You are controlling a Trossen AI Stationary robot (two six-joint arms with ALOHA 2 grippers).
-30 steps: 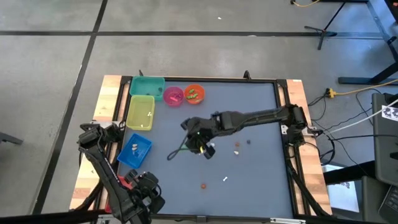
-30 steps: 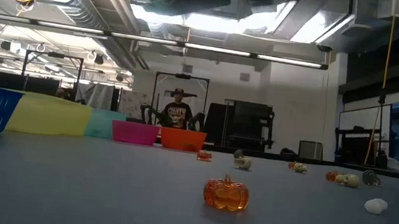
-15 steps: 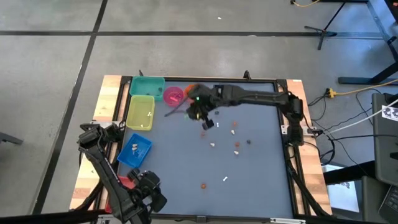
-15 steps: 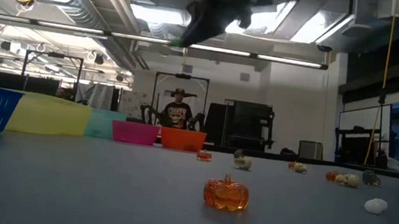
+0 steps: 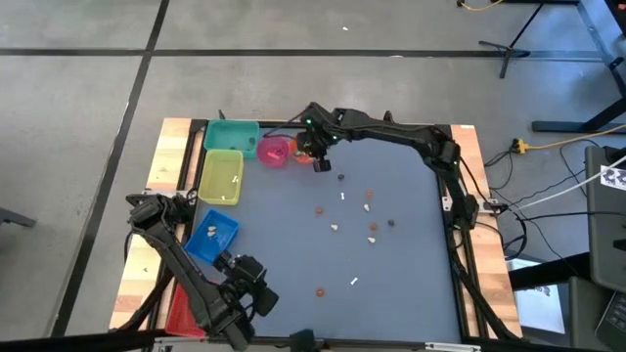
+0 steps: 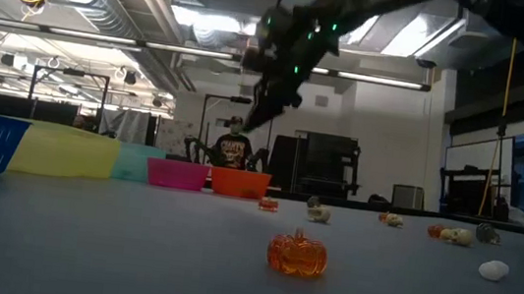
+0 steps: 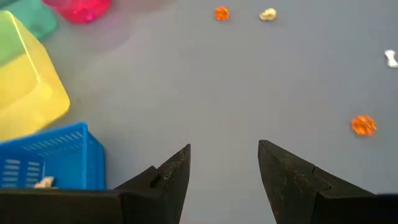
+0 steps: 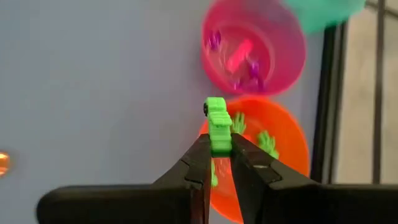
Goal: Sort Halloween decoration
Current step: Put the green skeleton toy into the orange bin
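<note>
- Two right-gripper (image 8: 219,163) fingers (image 8: 198,163) pinched on a green trinket (image 8: 217,129), raised over the orange bowl (image 8: 287,144) at the table's far edge.
- More green pieces (image 8: 266,140) lying inside that bowl; purple bits (image 8: 214,41) in the pink bowl (image 8: 273,62) touching it.
- Seen from above, right gripper (image 5: 315,149) poised over the orange bowl, just beside the pink bowl (image 5: 273,151), arm stretched across the far side.
- Teal bin (image 5: 231,134), yellow bin (image 5: 220,177) and blue bin (image 5: 211,237) lined along the left side.
- Loose trinkets (image 5: 343,197) scattered mid-table, well apart from the bowls; an orange pumpkin (image 6: 296,254) nearest the low camera.
- Left gripper (image 7: 224,165) spread open, empty, raised near the front-left corner, close to the blue bin (image 7: 50,155).
- Person (image 6: 233,150) visible in the room behind.
</note>
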